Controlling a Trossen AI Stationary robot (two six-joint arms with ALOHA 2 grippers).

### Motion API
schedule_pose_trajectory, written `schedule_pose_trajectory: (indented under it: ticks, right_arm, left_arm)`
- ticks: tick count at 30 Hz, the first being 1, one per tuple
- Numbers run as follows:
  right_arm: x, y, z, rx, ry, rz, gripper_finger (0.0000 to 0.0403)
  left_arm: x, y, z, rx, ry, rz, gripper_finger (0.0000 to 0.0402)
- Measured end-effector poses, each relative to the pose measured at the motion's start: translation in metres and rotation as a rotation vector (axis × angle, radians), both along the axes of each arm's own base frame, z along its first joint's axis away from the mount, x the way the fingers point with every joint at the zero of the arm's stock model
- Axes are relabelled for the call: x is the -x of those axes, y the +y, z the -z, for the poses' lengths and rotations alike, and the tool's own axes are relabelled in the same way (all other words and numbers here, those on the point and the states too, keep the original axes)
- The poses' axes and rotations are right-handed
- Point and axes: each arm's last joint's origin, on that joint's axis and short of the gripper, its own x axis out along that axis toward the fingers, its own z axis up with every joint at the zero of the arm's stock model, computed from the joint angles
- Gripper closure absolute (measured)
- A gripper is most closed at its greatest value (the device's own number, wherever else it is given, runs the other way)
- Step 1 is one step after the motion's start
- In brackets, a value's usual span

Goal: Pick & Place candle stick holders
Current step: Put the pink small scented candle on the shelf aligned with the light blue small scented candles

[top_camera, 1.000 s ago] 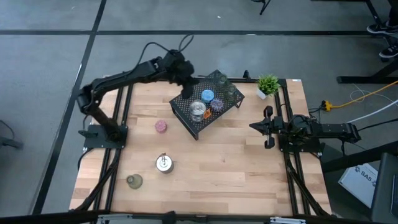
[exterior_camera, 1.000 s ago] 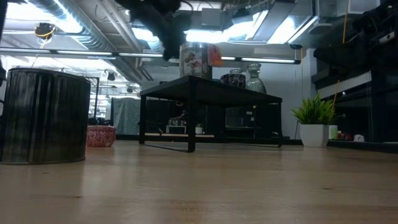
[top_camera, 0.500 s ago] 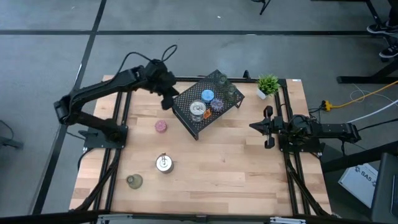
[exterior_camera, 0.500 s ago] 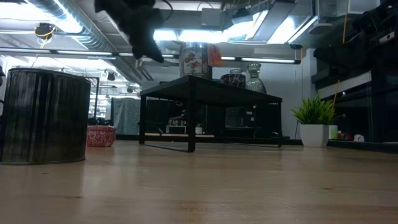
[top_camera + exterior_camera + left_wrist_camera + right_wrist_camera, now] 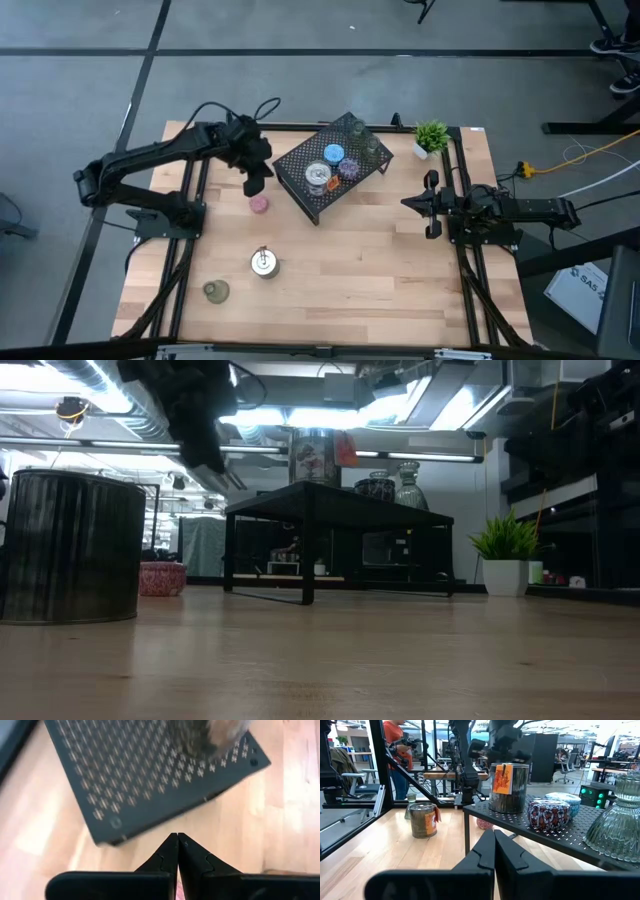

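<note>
Because the left claw (image 5: 254,185) hangs closed and empty just beside the rack (image 5: 300,182), above the pink holder (image 5: 259,204), a descent with fingers unopened risks knocking it across the tabletop (image 5: 350,270).

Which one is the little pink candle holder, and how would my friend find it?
Start at the black mesh rack standing on the wooden table. Just off the rack's left corner, on the bare wood below the left end effector, sits the pink candle holder. It is the only pink one, and it stands alone; the silver holder and the olive-green holder sit nearer the table's front edge.
</note>
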Motion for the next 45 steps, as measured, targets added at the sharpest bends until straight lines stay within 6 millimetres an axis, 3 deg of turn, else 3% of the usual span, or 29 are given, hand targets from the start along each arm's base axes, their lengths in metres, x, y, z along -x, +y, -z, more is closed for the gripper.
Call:
schedule_pose_trajectory:
  ticks: [18, 30, 45]
  right_arm:
    - [0.0, 0.0, 0.0, 0.0, 0.0, 0.0, 0.0402]
    - [0.0, 0.0, 0.0, 0.0, 0.0, 0.0, 0.0402]
    - [0.0, 0.0, 0.0, 0.0, -0.001, 0.0, 0.0402]
  left_arm:
    - [0.017, -0.038, 0.024, 0.107, 0.184, -0.059, 0.038]
    - [0.018, -0.042, 0.025, 0.12, 0.23, -0.175, 0.0259]
    - [0.018, -0.041, 0.027, 0.073, 0.257, -0.181, 0.0116]
